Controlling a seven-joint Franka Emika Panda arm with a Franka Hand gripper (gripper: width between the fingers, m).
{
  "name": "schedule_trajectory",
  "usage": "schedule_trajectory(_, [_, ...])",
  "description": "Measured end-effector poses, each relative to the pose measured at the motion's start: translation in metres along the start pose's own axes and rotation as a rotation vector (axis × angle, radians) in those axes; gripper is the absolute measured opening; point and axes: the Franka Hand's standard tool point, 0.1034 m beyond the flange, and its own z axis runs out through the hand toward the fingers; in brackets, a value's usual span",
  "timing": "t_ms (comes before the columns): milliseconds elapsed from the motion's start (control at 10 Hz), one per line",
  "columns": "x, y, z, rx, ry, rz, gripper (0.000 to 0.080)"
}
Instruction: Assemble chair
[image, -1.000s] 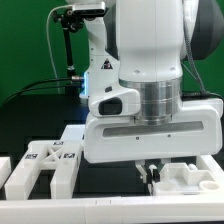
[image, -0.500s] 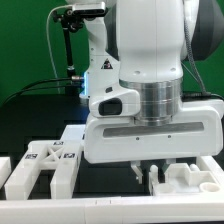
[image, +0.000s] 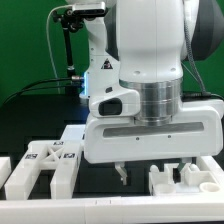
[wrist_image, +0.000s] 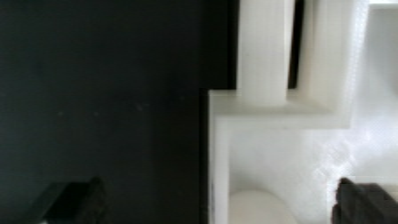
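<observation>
My gripper (image: 152, 174) hangs low over the black table, its jaws wide apart. One fingertip (image: 120, 176) is over bare table. The other (image: 186, 170) is over a white chair part (image: 190, 180) at the exterior view's right. In the wrist view my gripper (wrist_image: 217, 205) straddles the edge of this white part (wrist_image: 294, 140), which has a raised rail and a rounded hollow. One fingertip (wrist_image: 71, 202) is over dark table, the other (wrist_image: 366, 200) is over the part. Nothing is held.
More white chair parts with marker tags (image: 45, 160) lie at the exterior view's left, next to a long white piece (image: 12, 172). A white strip (image: 100, 207) runs along the near table edge. The arm's body fills the upper middle of the view.
The jaws have opened: the fingertips, close together by the white part one second ago, now stand wide apart. The white part stays on the table.
</observation>
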Motion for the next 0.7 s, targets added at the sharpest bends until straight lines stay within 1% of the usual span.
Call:
schedule_trajectory(100, [0.000,0.000,0.000,0.000,0.000,0.000,0.0647])
schedule_trajectory(600, [0.000,0.000,-0.001,0.000,0.000,-0.001,0.0649])
schedule_trajectory(700, [-0.006,0.003,-0.012,-0.001,-0.001,-0.002,0.0649])
